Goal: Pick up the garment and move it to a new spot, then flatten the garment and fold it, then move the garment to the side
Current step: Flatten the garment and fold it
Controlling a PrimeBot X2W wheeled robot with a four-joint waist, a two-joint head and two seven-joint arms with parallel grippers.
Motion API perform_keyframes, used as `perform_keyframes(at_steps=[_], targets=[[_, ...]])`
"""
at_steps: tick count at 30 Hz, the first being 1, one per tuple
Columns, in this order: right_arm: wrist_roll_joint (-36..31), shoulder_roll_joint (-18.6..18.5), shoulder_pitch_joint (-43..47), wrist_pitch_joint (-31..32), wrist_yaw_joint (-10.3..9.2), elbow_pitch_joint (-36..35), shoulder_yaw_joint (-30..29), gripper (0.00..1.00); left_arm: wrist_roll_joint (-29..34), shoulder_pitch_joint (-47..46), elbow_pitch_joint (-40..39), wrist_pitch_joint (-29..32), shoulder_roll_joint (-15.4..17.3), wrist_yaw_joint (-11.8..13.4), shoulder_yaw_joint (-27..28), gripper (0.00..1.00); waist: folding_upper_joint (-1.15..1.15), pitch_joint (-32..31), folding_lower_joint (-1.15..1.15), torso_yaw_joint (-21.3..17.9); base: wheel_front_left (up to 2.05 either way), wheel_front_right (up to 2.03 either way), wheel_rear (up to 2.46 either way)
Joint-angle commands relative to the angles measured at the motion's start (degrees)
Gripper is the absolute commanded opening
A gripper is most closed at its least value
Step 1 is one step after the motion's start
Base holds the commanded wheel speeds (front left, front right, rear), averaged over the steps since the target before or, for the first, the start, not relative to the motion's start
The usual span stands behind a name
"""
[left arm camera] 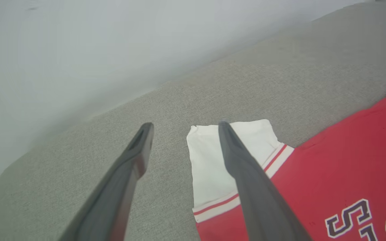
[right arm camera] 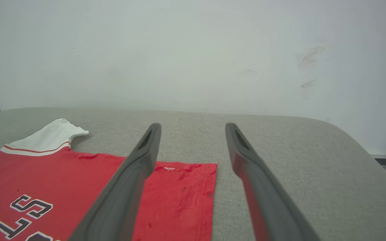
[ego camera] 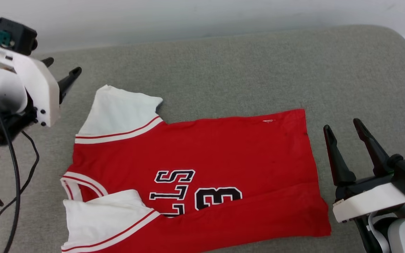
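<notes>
The garment [ego camera: 202, 161], a red jersey T-shirt with white sleeves and black-and-white letters and a "3", lies spread flat on the grey cushion [ego camera: 223, 70], collar to the left, hem to the right. The near sleeve is folded in over the chest. My left gripper [ego camera: 63, 73] hovers open above the cushion, left of the far white sleeve [left arm camera: 213, 157]. My right gripper [ego camera: 345, 130] stands open just right of the hem [right arm camera: 209, 187], nothing between its fingers. The garment [left arm camera: 340, 167] and the garment [right arm camera: 62, 187] show in both wrist views.
A pale wall [right arm camera: 193, 50] runs behind the cushion. A black cable [ego camera: 12, 182] dangles from my left arm over the cushion's left part. The cushion's rounded right corner [ego camera: 396, 42] drops off at the upper right. Bare grey fabric lies behind the shirt.
</notes>
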Motion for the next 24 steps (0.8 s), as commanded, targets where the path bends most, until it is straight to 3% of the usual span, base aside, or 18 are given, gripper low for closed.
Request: perform_keyframes(at_steps=[1, 5, 10, 24], targets=[[-0.40, 0.52, -1.08, -0.55, -0.05, -0.26, 0.10, 1.00, -0.23, -1.57, 0.77, 2.50, -0.72, -0.50, -0.57, 1.00, 0.00, 3.51, 0.00, -2.38, 0.00, 0.00, 0.00], [-0.82, 1.08, -2.73, -1.35, -0.05, -0.44, 0.61, 1.00, -0.88, -6.53, 3.30, 12.37, -0.54, -1.65, -2.18, 1.00, 0.00, 7.01, 0.00, -4.03, 0.00, 0.00, 0.00], [-1.17, 1.44, -4.56, -2.34, -0.05, -0.51, 1.09, 1.00, -0.49, -10.53, 5.73, 20.15, -0.30, -2.38, -4.08, 1.00, 0.00, 10.78, 0.00, -5.62, 0.00, 0.00, 0.00], [-1.83, 1.63, -8.11, -3.40, -0.05, -0.47, 1.84, 1.00, 1.18, -10.86, 12.17, 21.52, -1.93, -3.33, -7.16, 1.00, 0.00, 17.84, 0.00, -6.70, 0.00, 0.00, 0.00]])
